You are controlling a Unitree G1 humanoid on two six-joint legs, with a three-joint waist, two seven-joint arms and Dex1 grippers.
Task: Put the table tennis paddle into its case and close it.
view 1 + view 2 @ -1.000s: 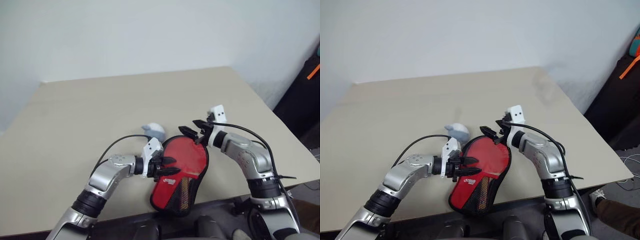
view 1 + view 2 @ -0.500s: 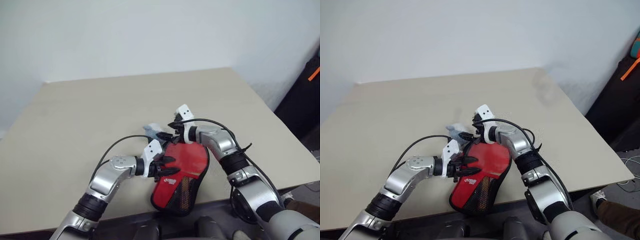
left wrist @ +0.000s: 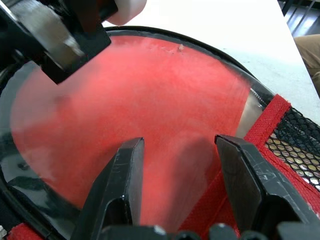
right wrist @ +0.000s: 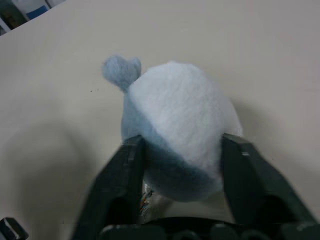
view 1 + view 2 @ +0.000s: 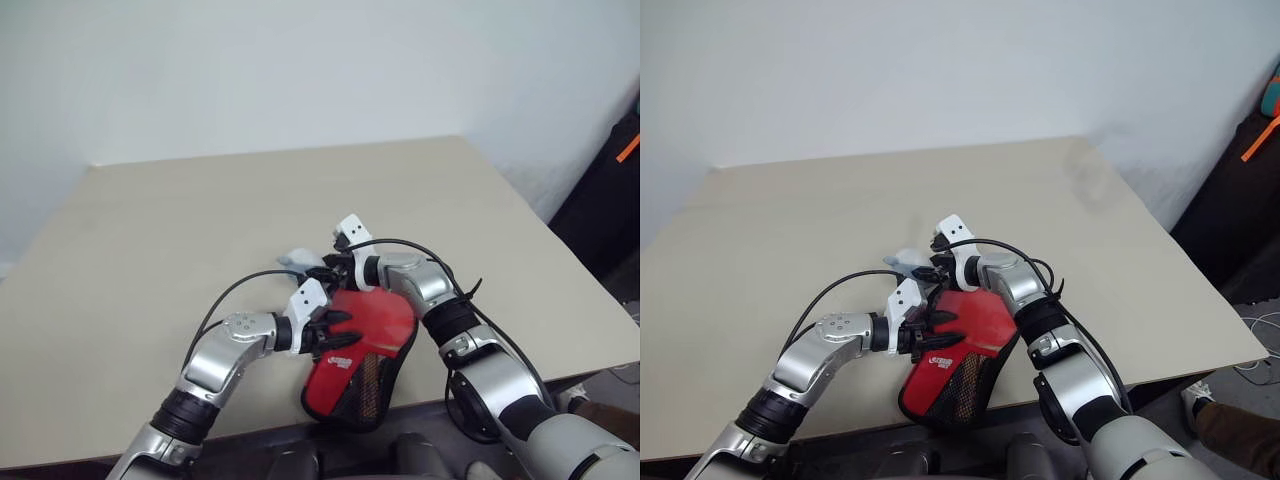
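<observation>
Case (image 5: 360,355): red, flat on counter (image 5: 150,230); left gripper (image 3: 177,165) jaws apart over it; right gripper (image 4: 182,165) jaws clasping fluffy ball (image 4: 175,125).

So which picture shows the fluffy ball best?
The right wrist view: the grey-white fluffy ball sits big and close between the right gripper jaws, its little tuft plain to see. In the left eye and right eye views it is just a small pale bit peeking out behind the arms on the table.
</observation>
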